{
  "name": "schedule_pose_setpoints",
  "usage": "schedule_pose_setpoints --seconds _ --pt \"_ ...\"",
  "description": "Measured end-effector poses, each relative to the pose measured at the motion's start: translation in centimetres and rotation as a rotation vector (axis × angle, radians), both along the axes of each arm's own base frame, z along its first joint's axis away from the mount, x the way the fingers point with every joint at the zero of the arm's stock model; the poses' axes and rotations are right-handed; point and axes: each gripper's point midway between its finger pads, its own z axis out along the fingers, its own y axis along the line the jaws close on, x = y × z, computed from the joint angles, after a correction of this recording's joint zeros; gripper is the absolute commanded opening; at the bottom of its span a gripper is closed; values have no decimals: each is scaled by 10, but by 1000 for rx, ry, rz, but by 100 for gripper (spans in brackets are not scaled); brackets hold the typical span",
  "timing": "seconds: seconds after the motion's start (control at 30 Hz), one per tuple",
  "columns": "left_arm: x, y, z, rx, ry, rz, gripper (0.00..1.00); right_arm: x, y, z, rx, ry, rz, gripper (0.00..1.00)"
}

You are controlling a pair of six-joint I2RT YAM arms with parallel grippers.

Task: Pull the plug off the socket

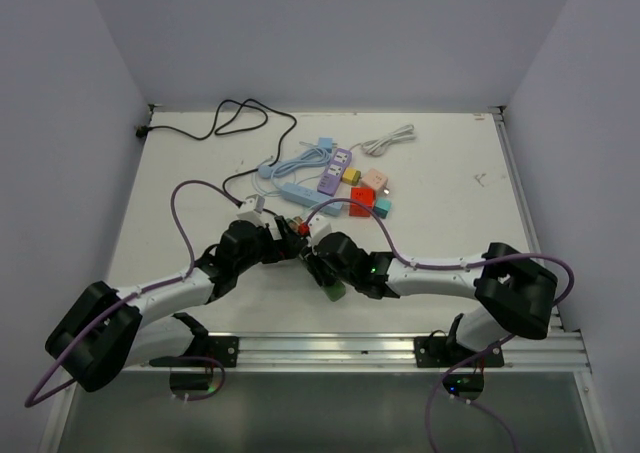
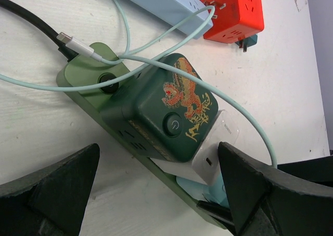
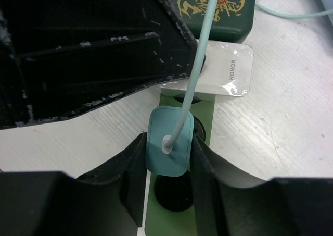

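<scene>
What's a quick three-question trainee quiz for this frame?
1. True or false: the right gripper has its jaws shut on the teal plug.
2. What sits on the strip between the teal plug and the dragon cube? A) white charger B) black charger C) nothing
3. Fill in: the left gripper is ___.
Key: 1 true; 2 A; 3 open.

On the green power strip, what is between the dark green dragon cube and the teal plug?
A white HONOR charger, sitting on the green power strip right beside the dragon cube, then the teal plug. The right wrist view shows it best.
</scene>
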Motion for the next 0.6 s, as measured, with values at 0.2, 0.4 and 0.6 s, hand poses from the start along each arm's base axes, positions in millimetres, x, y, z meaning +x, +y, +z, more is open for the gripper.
schedule_pose_setpoints --seconds 0.2,0.4,0.6 --pt "1 -1 -1 0 0 0 99 2 -2 0 -3 -6 -22 20" --pt "1 0 -2 0 2 7 99 2 -3 1 11 14 -34 18" --pt "2 0 -2 -21 3 22 99 7 -10 3 98 106 -51 18"
